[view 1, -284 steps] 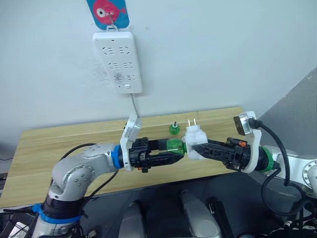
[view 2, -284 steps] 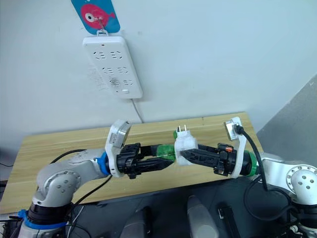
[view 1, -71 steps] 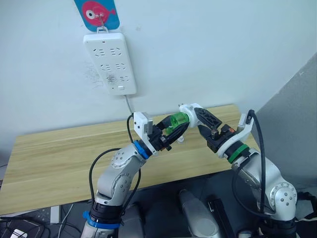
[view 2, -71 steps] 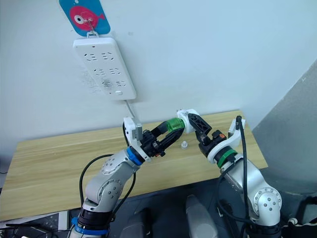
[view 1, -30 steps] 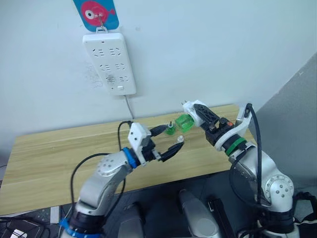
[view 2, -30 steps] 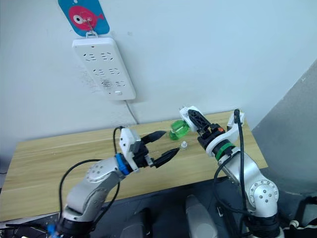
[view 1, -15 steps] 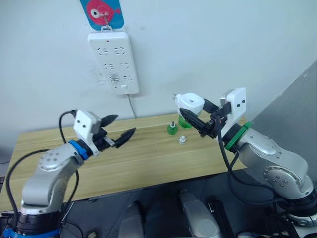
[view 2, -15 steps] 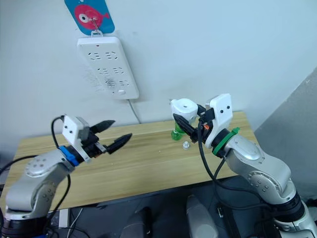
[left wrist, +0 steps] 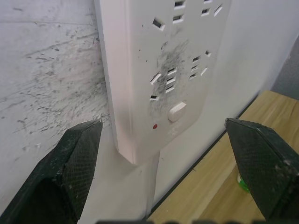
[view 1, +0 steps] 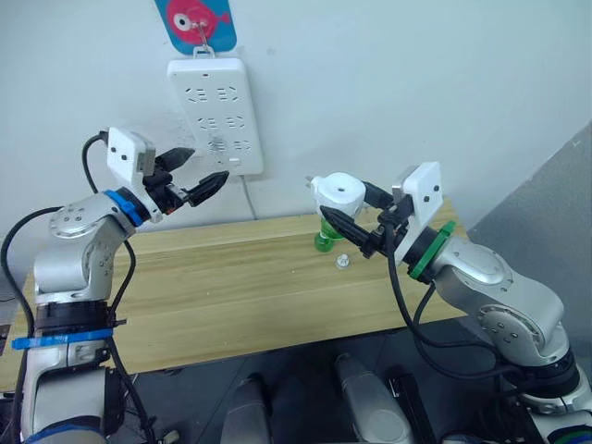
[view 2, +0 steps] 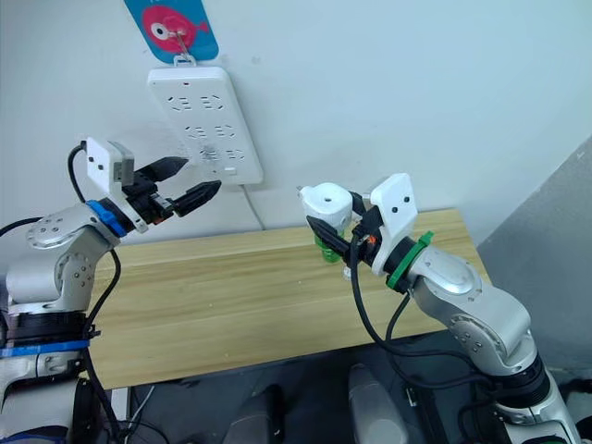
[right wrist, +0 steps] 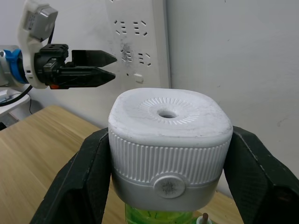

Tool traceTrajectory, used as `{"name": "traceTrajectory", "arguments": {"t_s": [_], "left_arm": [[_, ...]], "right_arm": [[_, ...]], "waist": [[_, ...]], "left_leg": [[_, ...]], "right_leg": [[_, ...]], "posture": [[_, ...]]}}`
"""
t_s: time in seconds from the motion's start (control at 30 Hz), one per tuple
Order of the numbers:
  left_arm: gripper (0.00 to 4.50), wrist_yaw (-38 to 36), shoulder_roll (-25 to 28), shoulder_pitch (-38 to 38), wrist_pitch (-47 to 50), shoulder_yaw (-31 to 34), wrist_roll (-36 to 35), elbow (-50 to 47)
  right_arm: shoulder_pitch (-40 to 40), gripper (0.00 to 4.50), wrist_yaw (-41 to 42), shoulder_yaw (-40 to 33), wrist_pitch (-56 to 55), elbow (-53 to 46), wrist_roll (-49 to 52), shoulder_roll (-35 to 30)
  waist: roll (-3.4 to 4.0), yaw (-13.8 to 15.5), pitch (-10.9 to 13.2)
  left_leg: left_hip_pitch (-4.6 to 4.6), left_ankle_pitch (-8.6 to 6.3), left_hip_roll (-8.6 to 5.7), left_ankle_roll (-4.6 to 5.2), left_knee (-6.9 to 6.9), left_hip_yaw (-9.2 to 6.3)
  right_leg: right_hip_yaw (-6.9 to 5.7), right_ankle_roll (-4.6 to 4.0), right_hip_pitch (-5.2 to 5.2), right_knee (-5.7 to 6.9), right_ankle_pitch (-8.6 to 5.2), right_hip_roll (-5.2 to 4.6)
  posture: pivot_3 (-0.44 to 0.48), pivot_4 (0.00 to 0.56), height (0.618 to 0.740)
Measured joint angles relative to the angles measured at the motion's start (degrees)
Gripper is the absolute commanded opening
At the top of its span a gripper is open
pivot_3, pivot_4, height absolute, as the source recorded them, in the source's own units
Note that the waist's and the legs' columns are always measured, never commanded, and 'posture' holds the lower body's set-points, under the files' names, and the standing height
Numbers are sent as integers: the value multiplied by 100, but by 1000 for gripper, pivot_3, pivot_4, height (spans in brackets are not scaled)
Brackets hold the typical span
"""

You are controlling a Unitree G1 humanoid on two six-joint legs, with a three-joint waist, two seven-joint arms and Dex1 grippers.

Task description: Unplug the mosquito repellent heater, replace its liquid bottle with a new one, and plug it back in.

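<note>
Heater (view 1: 337, 192) with green bottle beneath, clamped in right claw (view 1: 356, 225) at frame centre, left claw (view 1: 198, 174) spread apart at upper left beside power strip (view 1: 216, 116), bench (view 1: 231, 296) below.

The green translucent bottle (right wrist: 161, 218) under the white ribbed plastic heater (right wrist: 170, 140) is cut off by the frame edge, right between the right gripper's fingers (right wrist: 88, 182).

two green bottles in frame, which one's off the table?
The bottle under the heater, held in the right claw; the other bottle stands on the table, wick bare.
</note>
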Motion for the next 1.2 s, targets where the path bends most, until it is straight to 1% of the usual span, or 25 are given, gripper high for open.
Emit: {"name": "traceTrajectory", "arguments": {"t_s": [0.07,0.17,0.37,0.47,0.67,0.73,0.97,1.2], "left_arm": [[4500,-126,-59,-278,-197,-92,122,351],[4500,-383,-108,-488,-429,-182,222,716],[4500,-704,-323,-710,-573,-320,304,1032],[3894,-841,-396,-773,-570,-345,292,1051],[1999,-888,-443,-876,-671,-348,305,1204],[1490,-968,-481,-880,-696,-341,276,1212],[1398,-939,-507,-801,-624,-303,249,1076],[1323,-780,-137,-331,149,-121,40,118]], "right_arm": [[-20,3013,33,-12,64,-11,-43,69],[-20,3013,49,-55,173,-23,-71,144],[-21,3013,145,-161,344,-85,-72,274],[-42,3013,189,-191,381,-96,-74,318],[-409,3013,262,-204,499,-78,-74,450],[-513,3013,298,-205,526,-25,-81,491],[-1144,3013,404,-143,664,465,-424,646],[-1771,3013,411,255,730,1280,-1074,1165]], "waist": [[0,-1,0],[0,10,0],[0,10,0],[0,-6,0],[0,-28,0],[0,-10,0],[0,0,0],[1,-53,0]], "left_leg": [[-2,0,-1,0,2,0],[-1,1,-2,-1,5,-4],[-2,1,-2,0,14,-4],[-2,1,-2,0,12,-7],[-2,1,-2,0,12,-10],[-2,1,-3,0,14,-14],[0,3,-5,-1,32,-17],[1,2,0,0,22,-25]], "right_leg": [[1,0,1,-1,0,-1],[-3,0,4,2,0,-2],[-2,1,8,3,0,-2],[-4,1,7,4,1,-1],[-6,1,8,5,1,-1],[-11,1,13,5,1,-2],[-11,0,21,9,5,-3],[-18,0,16,13,5,-1]], "posture": [[-206,258,740],[-212,259,740],[-221,261,740],[-222,262,740],[-223,264,740],[-222,264,740],[-214,268,740],[-185,265,740]]}}
